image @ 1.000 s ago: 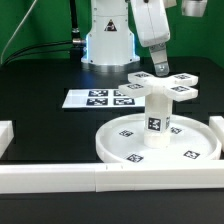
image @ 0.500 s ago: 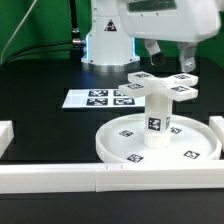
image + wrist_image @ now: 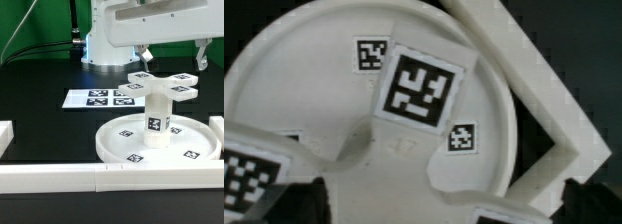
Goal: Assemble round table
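Observation:
The large rimmed round disc [image 3: 118, 146] lies at the exterior view's lower right. The stubby tagged post [image 3: 155, 118] stands upright at its centre. The cross-shaped piece [image 3: 160, 84] sits on top of the post. My gripper [image 3: 175, 55] hangs above the cross, apart from it, with its fingers spread wide and nothing between them. In the wrist view I look down on the cross [image 3: 416, 85] over the disc [image 3: 304, 70]; my fingertips show at the bottom corners.
The marker board [image 3: 100, 98] lies flat behind the disc, to the exterior view's left. Long white border rails [image 3: 60, 178] run along the front, with a short piece [image 3: 5, 135] at the left. A rail [image 3: 518, 60] also shows in the wrist view.
My gripper has shifted sideways and turned, so its fingers now stand spread above the cross. The cross, post and disc have not moved.

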{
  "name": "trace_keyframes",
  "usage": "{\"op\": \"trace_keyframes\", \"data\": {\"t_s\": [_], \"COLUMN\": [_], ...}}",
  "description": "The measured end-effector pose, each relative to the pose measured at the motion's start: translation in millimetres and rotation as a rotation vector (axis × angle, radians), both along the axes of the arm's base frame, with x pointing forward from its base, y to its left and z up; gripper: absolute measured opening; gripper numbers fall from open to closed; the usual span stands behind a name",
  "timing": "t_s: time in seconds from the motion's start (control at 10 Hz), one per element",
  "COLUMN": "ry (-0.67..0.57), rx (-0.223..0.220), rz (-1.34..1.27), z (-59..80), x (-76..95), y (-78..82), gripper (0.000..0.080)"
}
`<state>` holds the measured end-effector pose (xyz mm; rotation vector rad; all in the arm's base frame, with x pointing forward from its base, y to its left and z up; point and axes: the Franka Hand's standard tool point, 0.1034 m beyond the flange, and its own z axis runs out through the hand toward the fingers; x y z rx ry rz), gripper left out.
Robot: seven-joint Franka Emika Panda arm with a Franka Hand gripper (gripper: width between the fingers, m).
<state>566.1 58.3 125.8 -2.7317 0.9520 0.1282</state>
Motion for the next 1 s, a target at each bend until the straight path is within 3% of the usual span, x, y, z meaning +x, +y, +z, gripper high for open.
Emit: {"op": "trace_keyframes", "data": {"t_s": [0.1, 0.5, 1.0], "ry": [-0.014, -0.036, -0.114], "rx": [-0.007, -0.125, -0.108], "rz": [0.068, 0.672, 1.074], "z": [-0.2, 2.7, 0.4], "x": [-0.5, -1.2, -0.5], "y": [0.1, 11.9, 5.6], "gripper": [0.0649, 0.0649, 0.0649]}}
